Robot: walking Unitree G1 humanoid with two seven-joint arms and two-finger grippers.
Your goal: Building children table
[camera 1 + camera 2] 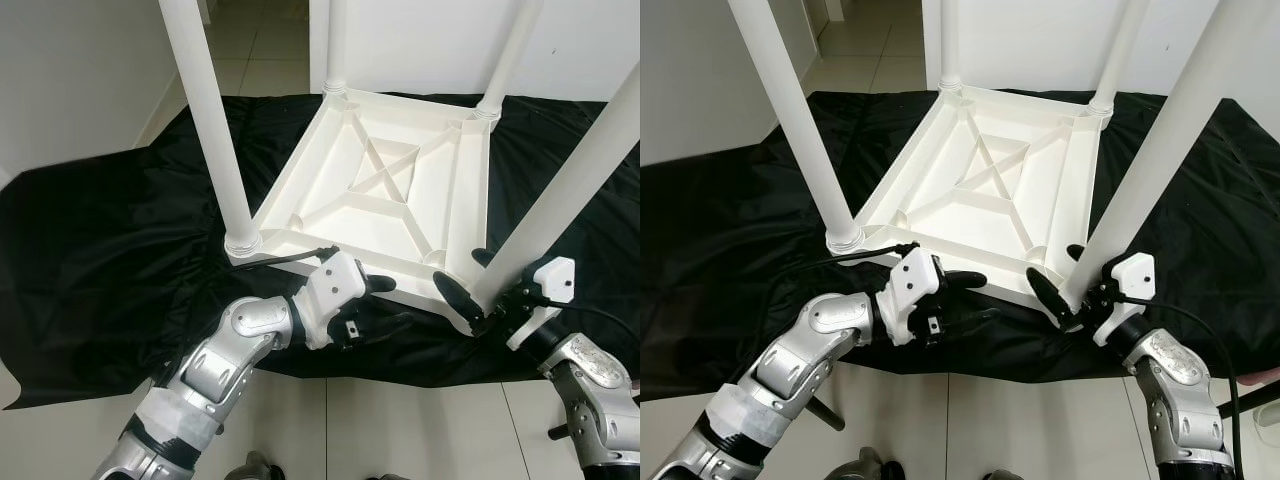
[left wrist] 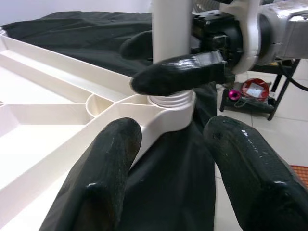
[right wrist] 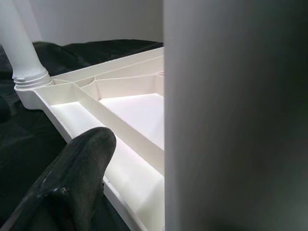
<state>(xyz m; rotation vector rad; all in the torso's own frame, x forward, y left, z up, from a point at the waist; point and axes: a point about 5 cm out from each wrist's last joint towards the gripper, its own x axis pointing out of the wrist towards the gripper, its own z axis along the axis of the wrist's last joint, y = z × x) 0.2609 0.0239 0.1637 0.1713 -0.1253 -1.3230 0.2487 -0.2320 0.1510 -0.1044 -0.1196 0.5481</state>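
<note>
Four legs already stand in the corners of the upturned tabletop on the black sheet. My right claw is open around the near-right leg just above its socket, where thread shows, so I judge seating it is what remains. My left claw hangs released beside the tabletop's near edge.
</note>
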